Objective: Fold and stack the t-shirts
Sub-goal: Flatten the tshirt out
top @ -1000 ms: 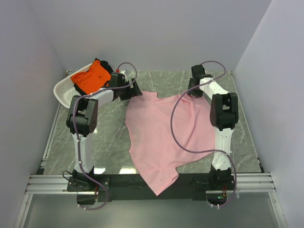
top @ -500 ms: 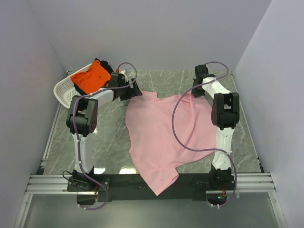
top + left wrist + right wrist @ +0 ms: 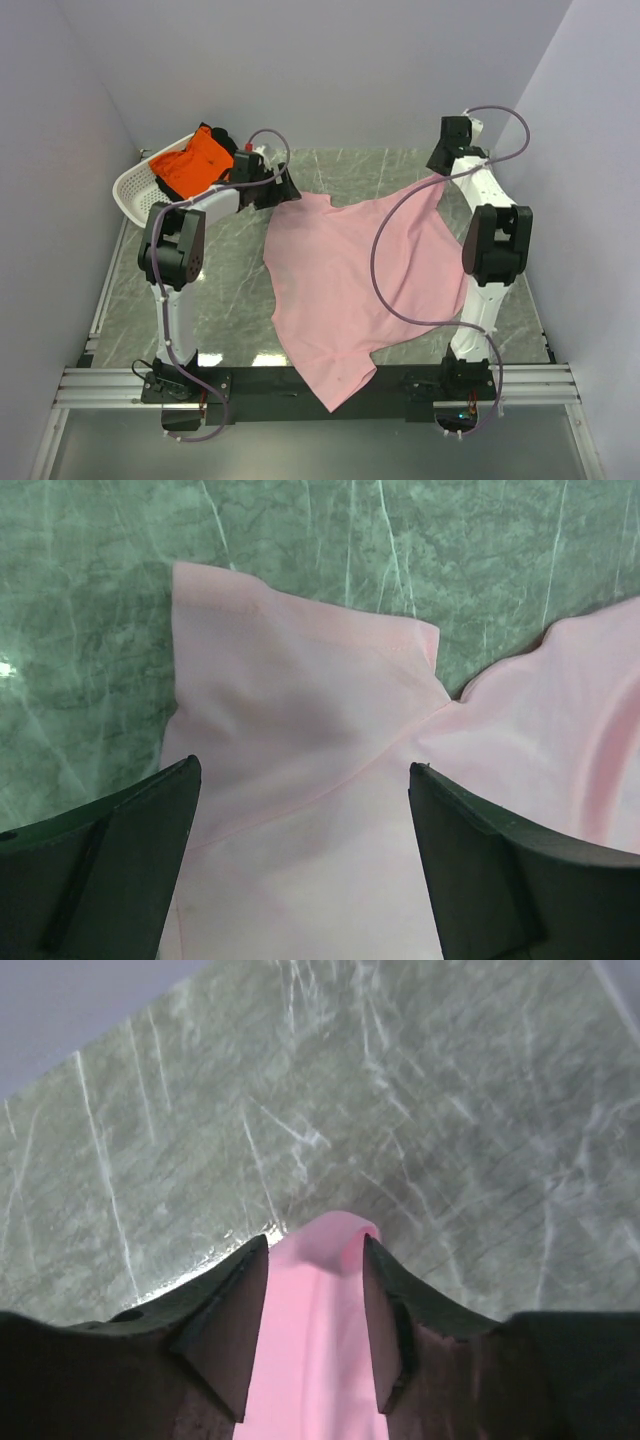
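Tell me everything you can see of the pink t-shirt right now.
The pink t-shirt is plain, soft, light-pink fabric. It lies mostly spread out, unfolded and lightly wrinkled, on the marbled table, and its near end reaches over the black front bar. The right gripper is opening around its far right corner, which is lifted and drawn taut. The left gripper stands open over the far left sleeve, whose seam shows; whether it touches cannot be told.

pink t-shirt [image 3: 350, 290]: spread flat, far-right corner raised | orange t-shirt [image 3: 195, 160]: crumpled in basket [image 3: 125, 195]
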Controlling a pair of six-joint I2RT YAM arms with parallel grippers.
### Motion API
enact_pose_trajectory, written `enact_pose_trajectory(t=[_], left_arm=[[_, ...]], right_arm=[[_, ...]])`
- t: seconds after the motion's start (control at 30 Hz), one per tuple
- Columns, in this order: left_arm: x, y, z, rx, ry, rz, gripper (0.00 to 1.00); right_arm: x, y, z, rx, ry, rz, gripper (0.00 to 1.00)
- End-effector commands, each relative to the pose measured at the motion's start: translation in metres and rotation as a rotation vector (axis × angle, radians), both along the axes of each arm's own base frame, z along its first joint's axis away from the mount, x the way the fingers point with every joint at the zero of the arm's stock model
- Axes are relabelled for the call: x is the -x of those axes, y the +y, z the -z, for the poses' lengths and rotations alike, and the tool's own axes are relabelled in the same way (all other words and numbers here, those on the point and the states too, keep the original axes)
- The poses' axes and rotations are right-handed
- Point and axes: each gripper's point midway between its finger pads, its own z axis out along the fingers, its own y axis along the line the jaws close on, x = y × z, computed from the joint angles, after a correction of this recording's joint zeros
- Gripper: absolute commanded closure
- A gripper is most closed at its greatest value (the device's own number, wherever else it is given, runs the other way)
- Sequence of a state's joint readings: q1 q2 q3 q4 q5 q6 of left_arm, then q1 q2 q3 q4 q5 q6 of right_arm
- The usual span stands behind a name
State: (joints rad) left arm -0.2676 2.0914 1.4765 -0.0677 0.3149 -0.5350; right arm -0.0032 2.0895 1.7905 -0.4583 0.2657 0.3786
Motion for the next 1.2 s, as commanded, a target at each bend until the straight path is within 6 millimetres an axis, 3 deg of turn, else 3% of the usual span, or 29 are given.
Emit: enact_pose_trajectory(t=[0.0, 0.07, 0.1, 0.27, 0.5, 0.7, 1.0, 1.17], left_arm=[[-0.001, -0.017, -0.034, 0.000, -0.090, 0.036, 0.10], [0.003, -0.028, -0.037, 0.001, -0.096, 0.054, 0.10], [0.005, -0.031, -0.038, 0.000, -0.099, 0.057, 0.10], [0.019, -0.052, -0.037, 0.002, -0.092, 0.094, 0.09], [0.028, -0.059, -0.006, 0.033, -0.011, 0.114, 0.09], [0.011, -0.057, 0.016, -0.028, 0.028, 0.102, 0.09], [-0.006, -0.023, 0.046, -0.246, 0.044, 0.001, 0.09], [-0.017, -0.014, 0.049, -0.317, 0.046, -0.019, 0.08]], right_arm=[[-0.004, -0.004, -0.045, 0.007, -0.148, 0.063, 0.48], [0.004, -0.004, -0.063, 0.002, -0.196, 0.064, 0.41], [0.012, -0.003, -0.054, -0.002, -0.195, 0.059, 0.40], [0.044, 0.008, -0.054, -0.026, -0.207, -0.007, 0.36], [0.078, 0.025, 0.007, -0.079, 0.001, -0.095, 0.37], [0.109, 0.055, 0.041, -0.091, 0.110, -0.171, 0.39], [0.135, 0.122, 0.034, -0.088, 0.106, -0.335, 0.39], [0.142, 0.142, 0.023, -0.100, 0.083, -0.385, 0.39]])
